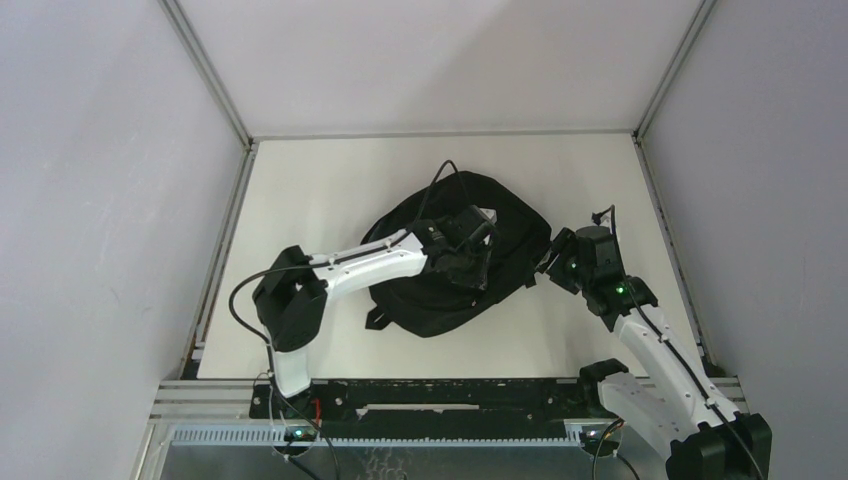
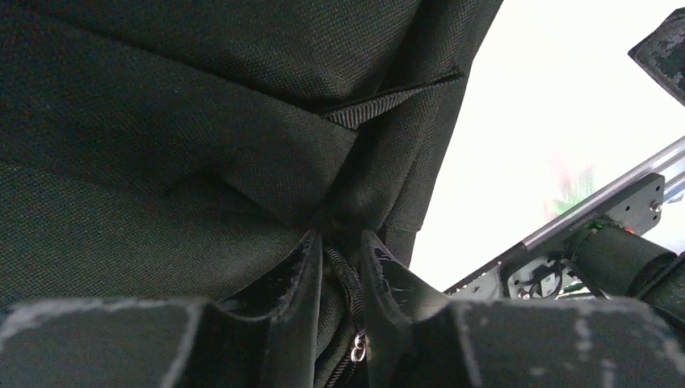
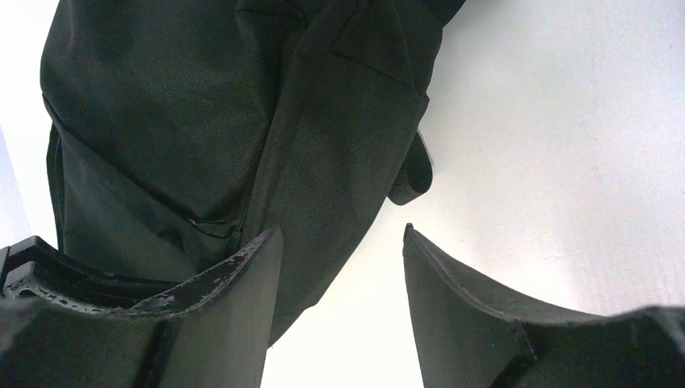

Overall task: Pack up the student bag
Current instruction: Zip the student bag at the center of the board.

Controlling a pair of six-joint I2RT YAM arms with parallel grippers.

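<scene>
The student bag [image 1: 430, 290], black and rounded, lies in the middle of the white table. My left gripper [image 1: 468, 266] rests on top of it. In the left wrist view the left gripper [image 2: 339, 236] is closing on a fold of the bag [image 2: 161, 162], with the zip [image 2: 343, 279] and its small metal ring [image 2: 357, 349] between the fingers. My right gripper [image 1: 547, 262] is open at the bag's right edge. In the right wrist view the right gripper [image 3: 335, 238] holds nothing. Its left finger [image 3: 234, 283] lies against the bag's fabric [image 3: 178, 121].
The white table [image 1: 600, 170] is boxed in by grey walls and metal corner posts. An aluminium rail [image 1: 450, 395] runs along the near edge. A black strap loop [image 3: 408, 182] hangs off the bag's side. My right arm [image 2: 614, 255] shows in the left wrist view.
</scene>
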